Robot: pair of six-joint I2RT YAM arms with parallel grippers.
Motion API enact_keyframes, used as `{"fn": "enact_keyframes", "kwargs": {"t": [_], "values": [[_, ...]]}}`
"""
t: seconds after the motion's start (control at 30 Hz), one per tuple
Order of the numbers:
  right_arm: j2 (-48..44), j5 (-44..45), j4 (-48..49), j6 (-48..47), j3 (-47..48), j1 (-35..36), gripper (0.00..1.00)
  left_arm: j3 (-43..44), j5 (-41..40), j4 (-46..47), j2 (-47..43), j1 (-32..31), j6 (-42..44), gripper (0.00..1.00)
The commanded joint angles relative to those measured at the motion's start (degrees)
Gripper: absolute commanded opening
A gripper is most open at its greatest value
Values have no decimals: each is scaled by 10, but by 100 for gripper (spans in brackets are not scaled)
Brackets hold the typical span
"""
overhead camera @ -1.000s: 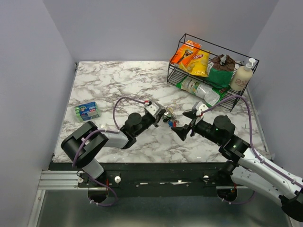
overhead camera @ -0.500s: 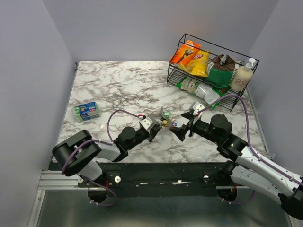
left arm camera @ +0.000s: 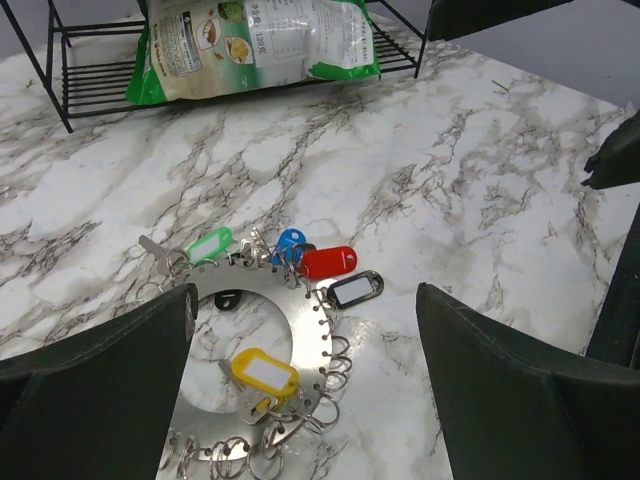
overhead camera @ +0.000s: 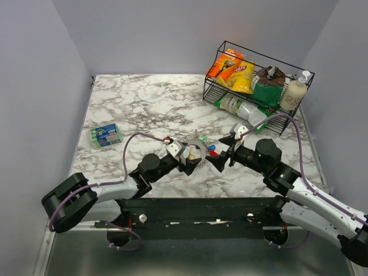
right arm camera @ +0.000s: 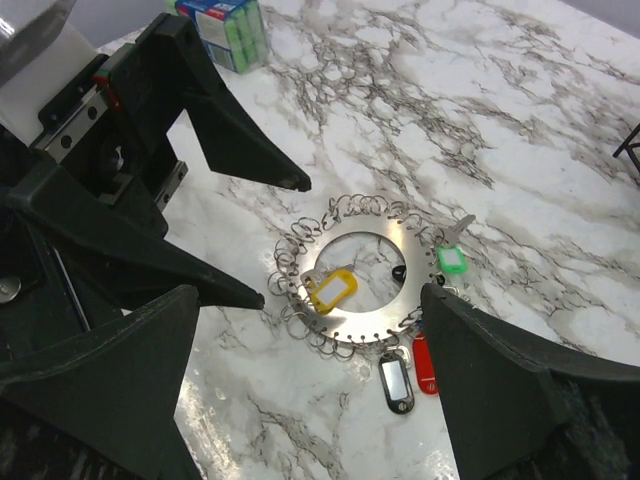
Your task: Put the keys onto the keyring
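The keyring (left arm camera: 310, 345) is a flat silvery disc with a hole and many small split rings round its rim, lying on the marble. Keys with green (left arm camera: 210, 243), blue (left arm camera: 290, 243), red (left arm camera: 328, 262), black (left arm camera: 355, 290) and yellow (left arm camera: 265, 372) tags hang from it. My left gripper (overhead camera: 192, 163) is open just near of the ring, holding nothing. My right gripper (overhead camera: 219, 151) is open to the ring's right, also holding nothing. In the right wrist view the keyring (right arm camera: 356, 322) lies between my fingers, with the yellow key (right arm camera: 332, 290) on its left side.
A black wire rack (overhead camera: 214, 92) at the back right holds snack bags, a bottle and a soap dispenser (overhead camera: 294, 92). A pack of sponges (overhead camera: 105, 135) lies at the left. The left arm's fingers (right arm camera: 240, 130) reach in close to the ring.
My left gripper opened and let go of the keyring, which now lies flat on the table. The left arm drew back toward the near edge. The right arm barely moved.
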Motion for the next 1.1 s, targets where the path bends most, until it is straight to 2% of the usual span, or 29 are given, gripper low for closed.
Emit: {"fn": "enact_keyframes", "kwargs": {"t": [0.0, 0.2, 0.43, 0.67, 0.83, 0.97, 1.07], "values": [[-11, -3, -2, 7, 20, 0, 100, 64, 9, -137, -44, -3, -23, 99], [-8, -5, 2, 10, 24, 0, 100, 161, -3, -303, -33, -2, -63, 99], [23, 14, 4, 27, 27, 0, 100, 199, -66, -341, 18, 25, -123, 99], [79, 106, -10, 66, 42, -7, 100, 203, -59, -372, 43, 82, -168, 99], [116, 169, -27, 104, 55, -29, 100, 187, -67, -398, 28, 150, -200, 99], [130, 192, -31, 131, 57, -67, 100, 188, -108, -457, -4, 172, -198, 99], [124, 175, -31, 158, 55, -109, 100, 182, -148, -484, -53, 174, -191, 99]]}}
